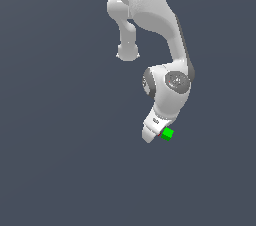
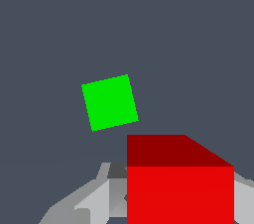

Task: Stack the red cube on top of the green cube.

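Exterior view. One white arm, jointed, descending from the top of the picture and bending toward the exterior view's right before it turns down to the tool. The tool is low over the plain grey-blue worktop, its white body tilted. The green cube sits on the worktop just beside the tool, on the exterior view's right of it, appearing to touch or nearly touch the tool's edge. A thin sliver of red shows at the tool's edge next to the green cube; this is the only part of the red cube seen here, the rest being hidden behind the tool. The fingers themselves cannot be made out in this view.

Wrist view. The red cube fills the near part of the picture, large and squarely faced, with a darker red side face. Grey and white finger surfaces flank it on both sides, close against it; the tool appears clamped on the red cube. The green cube lies flat on the worktop beyond, seen from above and turned slightly askew. It is apart from the red cube, offset to one side and not under it.
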Robot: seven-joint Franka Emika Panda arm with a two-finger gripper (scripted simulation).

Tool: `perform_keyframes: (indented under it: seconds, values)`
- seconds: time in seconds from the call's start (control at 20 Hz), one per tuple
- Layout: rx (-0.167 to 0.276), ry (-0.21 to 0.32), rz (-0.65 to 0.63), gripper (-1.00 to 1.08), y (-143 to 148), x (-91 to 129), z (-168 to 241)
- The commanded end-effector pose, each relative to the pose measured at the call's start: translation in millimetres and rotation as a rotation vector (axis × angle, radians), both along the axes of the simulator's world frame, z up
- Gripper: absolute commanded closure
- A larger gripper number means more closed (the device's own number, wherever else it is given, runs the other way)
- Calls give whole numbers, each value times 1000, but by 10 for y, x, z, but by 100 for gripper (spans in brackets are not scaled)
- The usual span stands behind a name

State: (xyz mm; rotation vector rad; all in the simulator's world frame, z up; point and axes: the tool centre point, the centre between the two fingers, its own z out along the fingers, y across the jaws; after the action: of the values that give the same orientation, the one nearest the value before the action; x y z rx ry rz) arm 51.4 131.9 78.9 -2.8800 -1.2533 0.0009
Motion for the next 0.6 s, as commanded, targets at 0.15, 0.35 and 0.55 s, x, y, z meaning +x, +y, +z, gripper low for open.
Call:
perform_keyframes:
  seconds: [0.15,0.35,0.55]
  values:
    - [0,-1,-1,108,403,14,-131]
    - [0,-1,-1,108,526,25,-171]
    - [0,-1,-1,-92,535,32,-173]
